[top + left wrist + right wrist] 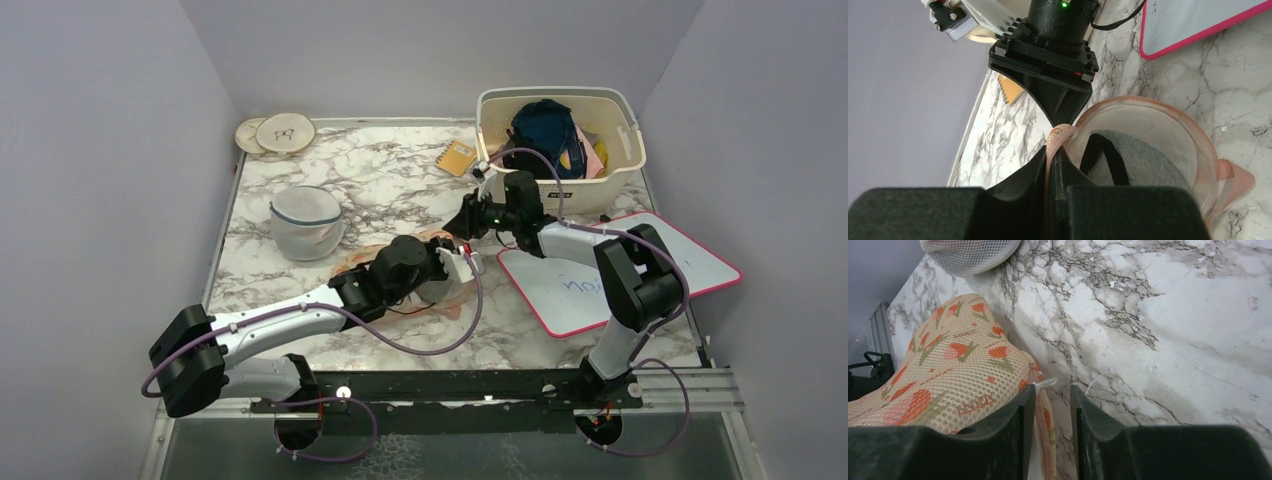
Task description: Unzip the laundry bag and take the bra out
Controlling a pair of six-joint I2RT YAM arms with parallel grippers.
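So the laundry bag sits around the middle of the table, a bit toward the near edge. The left gripper has its jaws clenched on the bag's pink edging. The right gripper has its jaws slightly apart at that edging, not pinching it. A grey bra shows inside.

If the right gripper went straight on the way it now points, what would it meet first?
Most likely the pink edging of the peach, leaf-printed fabric laundry bag, which lies just past the tips of the right gripper. Beyond it is the marble table. Depth is unclear.
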